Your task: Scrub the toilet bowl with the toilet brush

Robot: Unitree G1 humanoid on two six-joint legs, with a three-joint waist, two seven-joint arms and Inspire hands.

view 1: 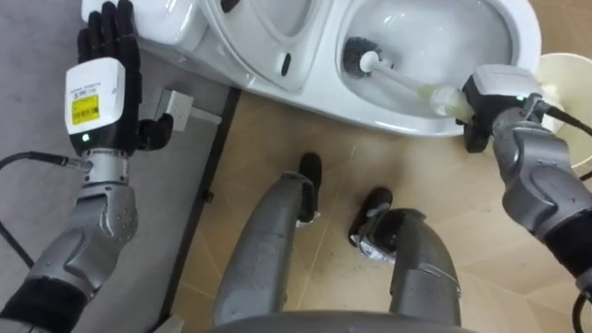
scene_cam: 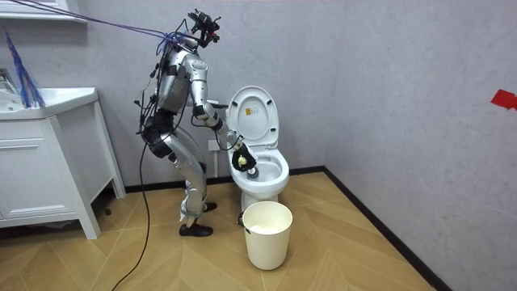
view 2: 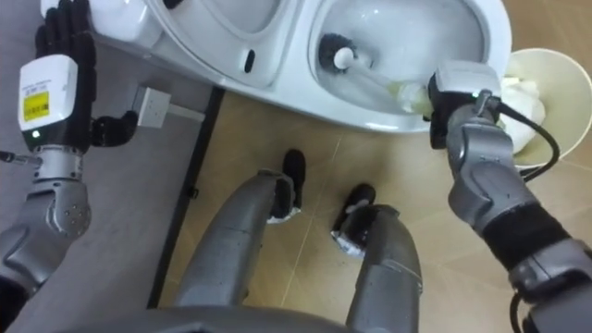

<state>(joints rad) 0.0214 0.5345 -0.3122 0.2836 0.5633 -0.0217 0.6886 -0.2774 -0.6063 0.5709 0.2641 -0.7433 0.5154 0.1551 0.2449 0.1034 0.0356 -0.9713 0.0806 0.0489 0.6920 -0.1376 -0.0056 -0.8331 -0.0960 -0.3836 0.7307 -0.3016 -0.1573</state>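
Right hand (view 1: pixel 497 92) clasps brush (view 1: pixel 402 81) at toilet (view 1: pixel 370 113) rim; left hand (view 1: pixel 106 55) released beside tank (view 1: pixel 174 30).

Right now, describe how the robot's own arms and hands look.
Both arms are grey metal in rounded segments, black toward the elbows. The left hand has black fingers and a white back plate with a yellow label and green light; a thin black cable leaves its wrist. The right hand has a similar white plate and a black wrist cable.
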